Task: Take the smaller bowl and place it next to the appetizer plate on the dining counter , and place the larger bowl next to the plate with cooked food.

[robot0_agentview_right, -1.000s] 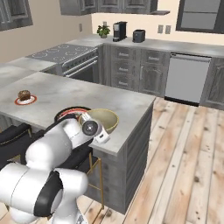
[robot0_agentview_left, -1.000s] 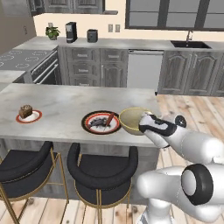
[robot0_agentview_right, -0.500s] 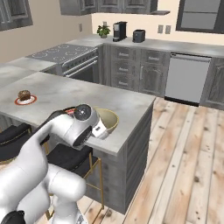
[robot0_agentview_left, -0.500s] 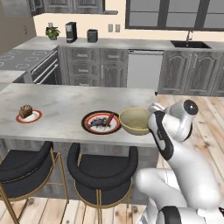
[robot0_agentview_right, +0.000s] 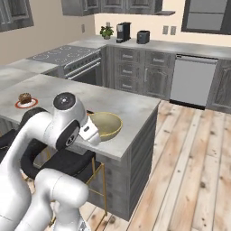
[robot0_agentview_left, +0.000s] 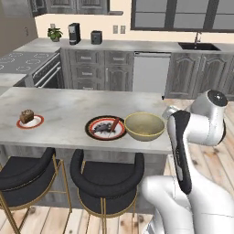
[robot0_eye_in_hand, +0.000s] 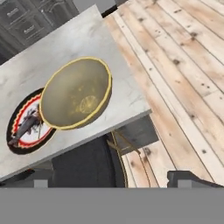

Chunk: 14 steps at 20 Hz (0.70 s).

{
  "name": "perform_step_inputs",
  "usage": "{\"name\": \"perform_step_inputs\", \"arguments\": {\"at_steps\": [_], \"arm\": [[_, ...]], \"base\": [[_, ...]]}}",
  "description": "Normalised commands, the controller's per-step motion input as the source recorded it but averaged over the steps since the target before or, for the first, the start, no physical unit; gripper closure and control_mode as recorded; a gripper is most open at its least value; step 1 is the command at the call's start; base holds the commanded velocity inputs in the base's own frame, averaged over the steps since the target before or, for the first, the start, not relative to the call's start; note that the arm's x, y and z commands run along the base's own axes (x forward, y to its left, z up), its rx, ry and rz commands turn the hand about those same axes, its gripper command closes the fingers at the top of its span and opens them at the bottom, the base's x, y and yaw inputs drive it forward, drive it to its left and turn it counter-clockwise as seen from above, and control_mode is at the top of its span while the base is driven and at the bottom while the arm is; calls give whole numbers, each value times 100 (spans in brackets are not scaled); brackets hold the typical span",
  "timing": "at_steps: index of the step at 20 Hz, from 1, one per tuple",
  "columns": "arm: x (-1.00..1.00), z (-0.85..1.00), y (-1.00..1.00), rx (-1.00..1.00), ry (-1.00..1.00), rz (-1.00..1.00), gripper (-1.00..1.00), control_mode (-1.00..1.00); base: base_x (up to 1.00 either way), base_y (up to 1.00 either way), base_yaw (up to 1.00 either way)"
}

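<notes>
The big bowl (robot0_agentview_left: 144,126) sits on the desk (robot0_agentview_left: 68,107) touching the cooked-food plate (robot0_agentview_left: 106,128), so that half looks done, and the tool (robot0_eye_in_hand: 116,179), released and empty, hangs past the desk's end above the floor.

Right base view: arm (robot0_agentview_right: 49,131) covers most of the dark-rimmed plate (robot0_agentview_right: 90,111), only a sliver shows at 9 o'clock of the tan bowl (robot0_agentview_right: 106,125). Stools (robot0_agentview_right: 67,162) mostly behind the arm. Food on the small plate (robot0_agentview_right: 25,103) too small to tell. Hand view: dark-rimmed plate partly under the bowl's rim; stool (robot0_eye_in_hand: 87,164) cut off at 6 o'clock.
</notes>
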Motion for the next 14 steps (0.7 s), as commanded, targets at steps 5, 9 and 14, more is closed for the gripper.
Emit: {"name": "perform_step_inputs", "arguments": {"at_steps": [5,9,14], "arm": [[-100,0,40,-17,-10,25,-100,-100],[-100,17,35,-20,-13,25,-100,-100],[-100,52,10,-14,-13,13,-100,-100]], "base": [[0,0,0],[0,0,0],[0,0,0]]}}
